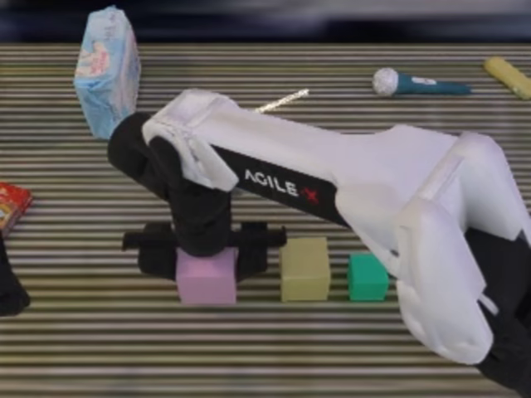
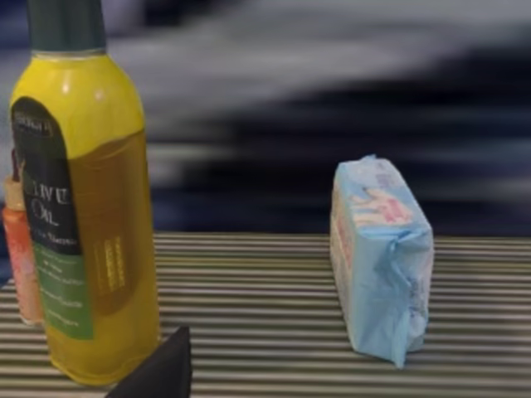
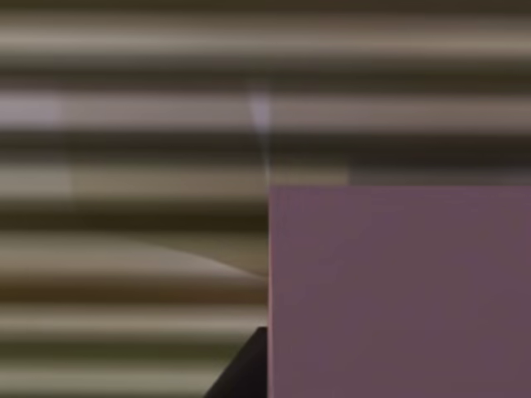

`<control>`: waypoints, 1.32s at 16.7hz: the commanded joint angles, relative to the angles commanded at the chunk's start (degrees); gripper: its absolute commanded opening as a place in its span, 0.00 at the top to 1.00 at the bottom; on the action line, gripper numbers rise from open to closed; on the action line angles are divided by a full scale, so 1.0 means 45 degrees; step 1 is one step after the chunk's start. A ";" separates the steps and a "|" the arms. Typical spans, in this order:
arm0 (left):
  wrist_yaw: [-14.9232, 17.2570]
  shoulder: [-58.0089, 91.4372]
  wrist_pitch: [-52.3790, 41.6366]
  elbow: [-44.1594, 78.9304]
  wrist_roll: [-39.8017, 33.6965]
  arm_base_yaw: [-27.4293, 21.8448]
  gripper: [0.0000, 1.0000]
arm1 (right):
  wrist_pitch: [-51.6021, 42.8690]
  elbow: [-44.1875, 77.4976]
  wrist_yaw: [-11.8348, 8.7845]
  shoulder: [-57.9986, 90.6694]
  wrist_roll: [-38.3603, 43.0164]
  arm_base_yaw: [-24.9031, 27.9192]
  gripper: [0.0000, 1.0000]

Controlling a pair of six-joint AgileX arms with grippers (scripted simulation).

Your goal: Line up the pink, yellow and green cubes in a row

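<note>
top view: right gripper point(image 1: 206, 249) sits over the pink cube point(image 1: 207, 279) at the row's left end; yellow cube point(image 1: 304, 269) just right of it, green cube point(image 1: 367, 277) right again (all three near front, roughly in line).
grip: fingers flank the pink cube, can't tell if clamped or let go.
left wrist view: left arm parked at left edge; oil bottle point(image 2: 83, 199), blue packet point(image 2: 382, 261).
right wrist view: pink cube face close up on striped table point(image 3: 124, 207).
step: placing pink, likely last.
next: open, lift straight up without nudging the row.
</note>
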 joint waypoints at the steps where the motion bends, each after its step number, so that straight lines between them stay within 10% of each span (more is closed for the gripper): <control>1: 0.0000 0.0000 0.0000 0.0000 0.0000 0.0000 0.00 | 0.0000 0.0000 0.0000 0.0000 0.0000 0.0000 1.00; 15: 0.0000 0.0000 0.0000 0.0000 0.0000 0.0000 0.00 | 0.0000 0.0000 0.0000 0.0000 0.0000 0.0000 0.02; 22: 0.0000 0.0000 0.0000 0.0000 0.0000 0.0000 0.00 | 0.0000 0.0000 0.0000 0.0000 0.0000 0.0000 0.00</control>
